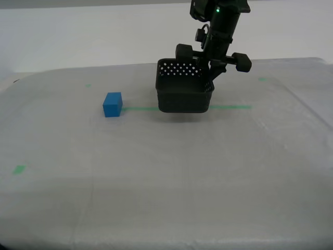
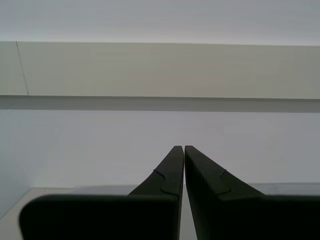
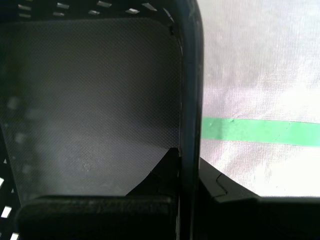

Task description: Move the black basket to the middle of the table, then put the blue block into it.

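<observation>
First wrist view has my first hand (image 3: 189, 172) pinching the black basket (image 3: 90, 100) by one wall, a finger each side of the rim. It looks stiff, light plastic, so a rim pinch should hold fine. Basket hangs just above the bench (image 1: 166, 177), mid-far over the green tape (image 1: 229, 107). Blue block (image 1: 112, 104) sits left of it. My second hand (image 2: 181, 150) is closed, empty, aimed at a wall.

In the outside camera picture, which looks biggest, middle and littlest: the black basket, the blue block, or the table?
1. The table, filling most of the exterior view.
2. The black basket, held at its rim by my first hand.
3. The blue block, much smaller than the basket.
</observation>
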Available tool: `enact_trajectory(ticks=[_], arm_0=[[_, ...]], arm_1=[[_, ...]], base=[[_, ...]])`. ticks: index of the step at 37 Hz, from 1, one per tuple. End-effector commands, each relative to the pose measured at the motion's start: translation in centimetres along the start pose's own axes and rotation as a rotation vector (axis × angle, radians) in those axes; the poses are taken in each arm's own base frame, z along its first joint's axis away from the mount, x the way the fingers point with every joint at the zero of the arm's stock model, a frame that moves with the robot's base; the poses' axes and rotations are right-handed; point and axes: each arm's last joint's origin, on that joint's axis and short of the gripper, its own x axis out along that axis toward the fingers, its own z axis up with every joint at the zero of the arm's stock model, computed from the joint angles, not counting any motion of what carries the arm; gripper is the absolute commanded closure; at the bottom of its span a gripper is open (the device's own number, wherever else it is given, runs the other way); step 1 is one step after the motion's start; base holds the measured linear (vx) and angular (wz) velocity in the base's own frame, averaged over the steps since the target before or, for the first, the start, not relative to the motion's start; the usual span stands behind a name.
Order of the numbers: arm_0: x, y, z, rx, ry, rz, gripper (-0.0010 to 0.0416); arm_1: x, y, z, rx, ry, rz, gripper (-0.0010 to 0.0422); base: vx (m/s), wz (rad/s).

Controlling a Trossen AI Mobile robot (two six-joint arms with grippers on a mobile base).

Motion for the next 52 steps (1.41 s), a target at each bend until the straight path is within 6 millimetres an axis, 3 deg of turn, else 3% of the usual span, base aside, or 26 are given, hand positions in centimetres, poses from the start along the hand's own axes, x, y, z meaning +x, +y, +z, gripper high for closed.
enact_trajectory(ticks=[1, 5, 14, 52], arm_0=[[1.2, -0.3, 0.2, 0.012, 0.009, -0.002, 0.0406], [2.5, -0.5, 0.1, 0.011, 0.025, -0.007, 0.0406], [3.1, -0.6, 0.1, 0.010, 0.021, -0.023, 0.0406], [3.1, -1.2, 0.1, 0.015, 0.039, -0.049, 0.0402]], arm_1=[[0.0, 0.0, 0.0, 0.001, -0.004, -0.001, 0.0412], [0.0, 0.0, 0.1, 0.001, -0.004, 0.000, 0.0412], [0.0, 0.0, 0.0, 0.001, -0.001, 0.000, 0.0412], [0.0, 0.0, 0.0, 0.002, -0.001, 0.000, 0.0412]], base=[[0.000, 0.000], [0.000, 0.000], [0.000, 0.000], [0.000, 0.000]])
